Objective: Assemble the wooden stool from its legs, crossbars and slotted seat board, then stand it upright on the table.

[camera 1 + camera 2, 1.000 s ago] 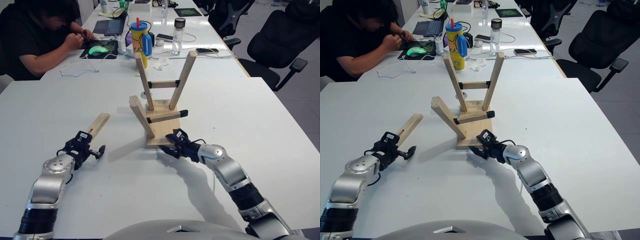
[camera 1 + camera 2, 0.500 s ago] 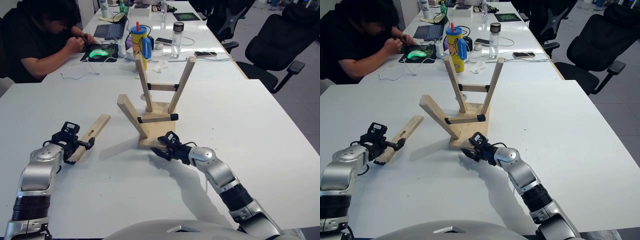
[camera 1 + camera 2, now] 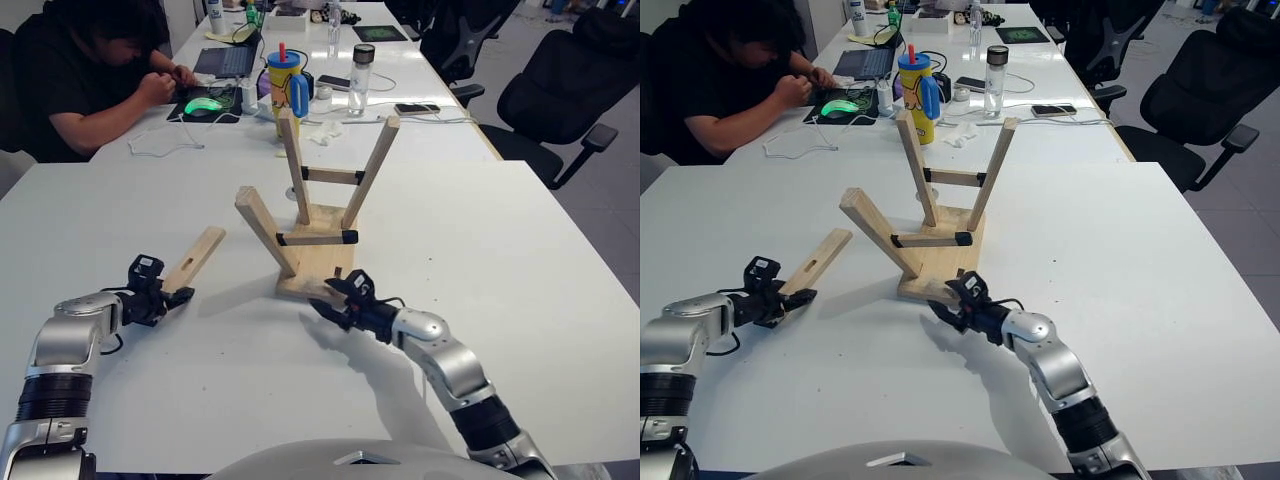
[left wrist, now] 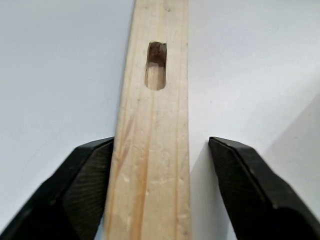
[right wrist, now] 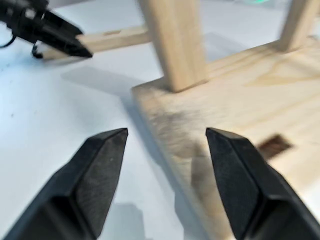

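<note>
The stool stands upside down mid-table, its slotted seat board flat on the white surface. Three legs rise from it, the back two joined by a crossbar; another crossbar sticks out from the front leg, its far end free. An open slot shows in the board near its front corner. A loose slotted leg lies to the left. My left gripper is open, astride this leg's near end; one finger touches its side. My right gripper is open at the board's front corner, holding nothing.
On the adjoining table behind stand a yellow cup with a blue handle, a bottle, a phone and cables. A seated person works at the back left. Office chairs stand to the right. White table lies bare to the right.
The head view has barely shifted. My left gripper has come over the loose leg's near end and now straddles it. My right gripper stays at the seat board's front corner.
</note>
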Motion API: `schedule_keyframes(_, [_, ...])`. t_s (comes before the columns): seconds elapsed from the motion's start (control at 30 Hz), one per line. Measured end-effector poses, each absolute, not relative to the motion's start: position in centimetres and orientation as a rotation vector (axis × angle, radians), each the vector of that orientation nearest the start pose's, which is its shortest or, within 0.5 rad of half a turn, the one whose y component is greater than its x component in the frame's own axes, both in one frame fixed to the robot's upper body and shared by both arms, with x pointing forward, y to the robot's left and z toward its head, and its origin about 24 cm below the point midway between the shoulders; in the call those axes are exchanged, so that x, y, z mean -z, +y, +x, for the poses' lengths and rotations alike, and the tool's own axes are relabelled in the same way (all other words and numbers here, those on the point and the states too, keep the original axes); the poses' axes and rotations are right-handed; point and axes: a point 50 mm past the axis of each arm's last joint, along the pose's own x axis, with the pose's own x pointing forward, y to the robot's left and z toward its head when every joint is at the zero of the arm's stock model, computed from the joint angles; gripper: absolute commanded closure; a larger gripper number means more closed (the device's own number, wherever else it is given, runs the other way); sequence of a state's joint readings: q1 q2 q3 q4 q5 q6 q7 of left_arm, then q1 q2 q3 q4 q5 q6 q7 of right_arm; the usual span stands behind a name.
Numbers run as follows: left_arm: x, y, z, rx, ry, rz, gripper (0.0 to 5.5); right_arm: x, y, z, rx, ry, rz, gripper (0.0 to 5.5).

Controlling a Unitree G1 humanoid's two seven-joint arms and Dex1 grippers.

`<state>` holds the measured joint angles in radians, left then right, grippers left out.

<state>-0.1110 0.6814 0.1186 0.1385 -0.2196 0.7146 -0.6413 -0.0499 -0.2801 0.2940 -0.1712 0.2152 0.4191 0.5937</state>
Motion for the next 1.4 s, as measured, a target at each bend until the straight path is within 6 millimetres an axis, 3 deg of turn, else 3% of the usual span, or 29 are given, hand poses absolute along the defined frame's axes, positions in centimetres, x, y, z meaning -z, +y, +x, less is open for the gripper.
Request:
schedule_keyframes(0.17, [-4.1,29.6,24.7,0.289,0.711,0.138,3.38,-4.7,-11.4,23.5,-0.895,0.327,-0.016,2.61])
schedule_keyframes(0.37, [-4.2,29.8,25.1,0.246,0.685,0.137,3.44,-4.5,-13.0,24.2,-0.813,0.353,0.028,2.61])
schedule_keyframes(0.43, [-4.5,30.2,25.5,0.203,0.658,0.126,3.44,-3.8,-14.6,24.9,-0.688,0.390,0.029,2.61])
schedule_keyframes(0.5, [-5.9,30.6,26.6,0.180,0.560,0.108,3.44,-2.9,-17.3,25.8,-0.511,0.438,0.023,2.61])
schedule_keyframes(0.6, [-12.9,30.2,30.0,0.213,0.209,0.071,3.44,-4.2,-19.7,27.7,-0.395,0.382,0.065,2.61])
schedule_keyframes(0.7, [-18.6,29.2,30.7,0.320,-0.048,-0.010,3.44,-6.5,-20.0,28.7,-0.454,0.281,0.134,2.43])
schedule_keyframes(0.8, [-23.5,27.1,29.8,0.525,-0.261,-0.150,3.44,-8.7,-19.5,28.6,-0.565,0.197,0.238,2.07])
schedule_keyframes(0.87, [-25.7,25.1,28.9,0.682,-0.336,-0.210,3.44,-9.9,-19.3,28.4,-0.632,0.160,0.307,1.75])
schedule_keyframes(1.0, [-28.4,20.3,25.9,1.034,-0.348,-0.312,3.44,-13.0,-19.7,27.7,-0.826,0.107,0.507,1.09])
schedule_keyframes(1.13, [-27.6,15.9,24.6,1.262,-0.236,-0.344,3.44,-17.2,-19.6,25.9,-1.099,0.072,0.623,0.55])
schedule_keyframes(1.27, [-22.9,12.4,24.4,1.368,-0.026,-0.438,3.44,-18.9,-19.9,24.4,-1.287,0.128,0.654,0.54])
schedule_keyframes(1.4, [-19.1,11.1,23.9,1.420,0.127,-0.459,3.44,-20.3,-20.0,24.3,-1.348,0.095,0.679,0.54])
